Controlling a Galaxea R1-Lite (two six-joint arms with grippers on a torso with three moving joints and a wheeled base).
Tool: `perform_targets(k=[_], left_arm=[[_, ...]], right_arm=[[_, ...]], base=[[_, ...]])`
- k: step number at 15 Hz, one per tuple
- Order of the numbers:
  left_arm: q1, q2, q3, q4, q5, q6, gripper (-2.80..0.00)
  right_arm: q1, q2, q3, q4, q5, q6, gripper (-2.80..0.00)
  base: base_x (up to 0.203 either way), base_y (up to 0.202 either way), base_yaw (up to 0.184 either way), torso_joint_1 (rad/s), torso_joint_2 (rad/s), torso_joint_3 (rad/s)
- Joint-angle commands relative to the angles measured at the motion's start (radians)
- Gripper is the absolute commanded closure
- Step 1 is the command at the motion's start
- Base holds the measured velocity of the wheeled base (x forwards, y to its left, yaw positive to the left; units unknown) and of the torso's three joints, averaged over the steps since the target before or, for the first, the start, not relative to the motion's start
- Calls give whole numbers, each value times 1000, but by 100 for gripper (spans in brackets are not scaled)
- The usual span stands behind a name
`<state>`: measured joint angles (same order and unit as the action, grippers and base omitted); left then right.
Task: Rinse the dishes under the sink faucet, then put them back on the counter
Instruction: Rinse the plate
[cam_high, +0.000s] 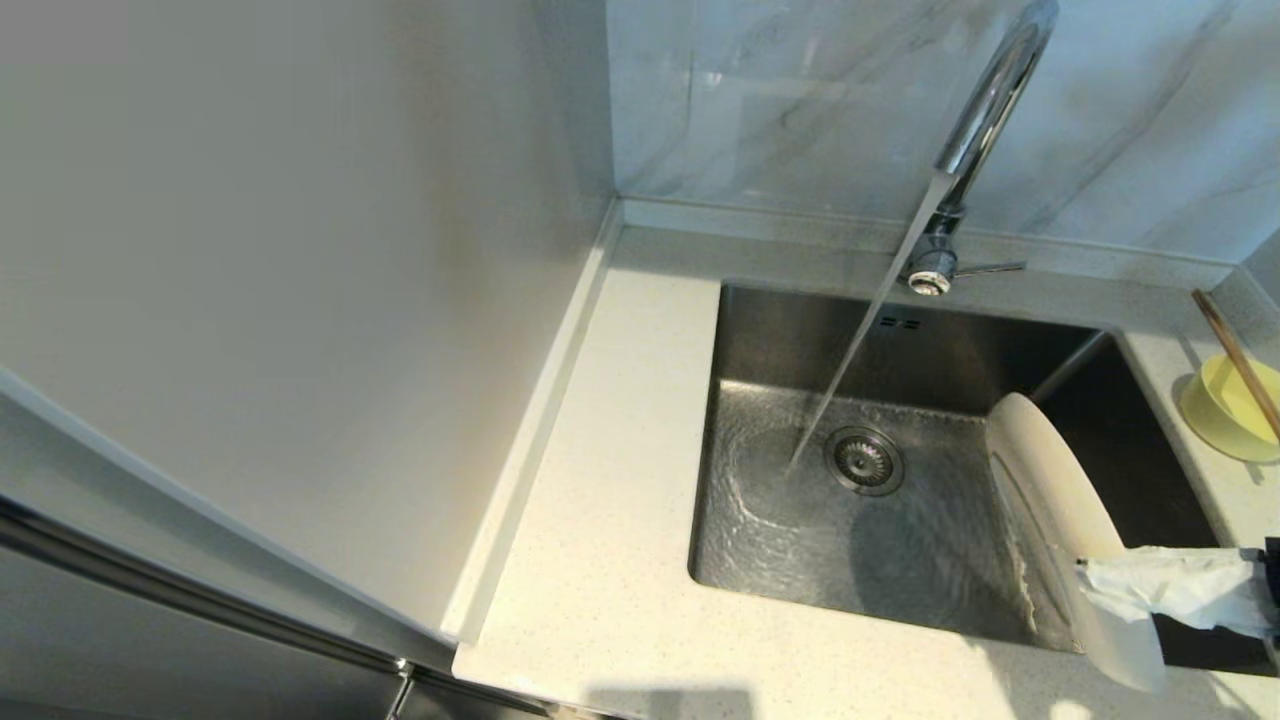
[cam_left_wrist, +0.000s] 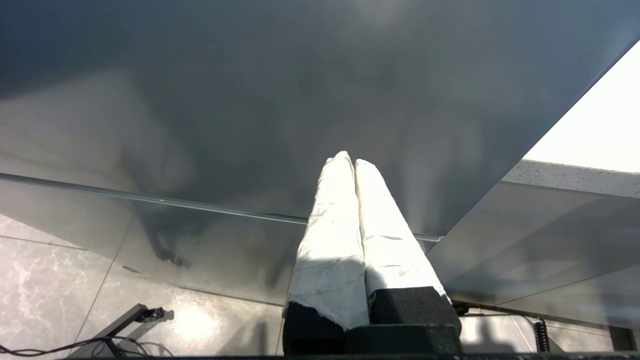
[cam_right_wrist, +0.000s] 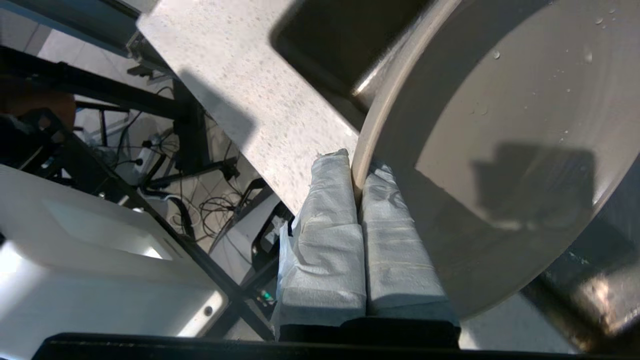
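Right tool (cam_high: 1085, 585) seen at near right corner of sink (cam_high: 760, 330), fingers clamped on rim of cream-white plate (cam_high: 1050, 480). Plate held on edge, tilted, over right side of basin; droplets noted on its face (cam_right_wrist: 525, 125). Left tool (cam_left_wrist: 352, 162) parked away from desk (cam_high: 620, 500), fingers pressed together, nothing held. Water stream observed running from faucet (cam_high: 985, 110) onto sink floor beside drain strainer (cam_high: 865, 460). Farther right, yellow bowl (cam_high: 1225, 410) stood on desk, chopsticks (cam_high: 1235, 360) laid across it.
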<state>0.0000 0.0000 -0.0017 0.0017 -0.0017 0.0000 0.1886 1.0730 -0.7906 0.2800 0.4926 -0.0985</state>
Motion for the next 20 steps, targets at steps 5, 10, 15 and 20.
perform_targets(k=[5,10,15,20], left_arm=[[0,0,0,0,0,0,0],[0,0,0,0,0,0,0],[0,0,0,0,0,0,0],[0,0,0,0,0,0,0]], right_arm=[[194,219,-198,-4,3,-12,0],[277,330,-328,-3,2,-102,0],[265,441,-407,-4,-93,-187,0],[225,574,-527,-21,-149,-200,0]], base=[[0,0,0,0,0,0],[0,0,0,0,0,0],[0,0,0,0,0,0],[0,0,0,0,0,0]])
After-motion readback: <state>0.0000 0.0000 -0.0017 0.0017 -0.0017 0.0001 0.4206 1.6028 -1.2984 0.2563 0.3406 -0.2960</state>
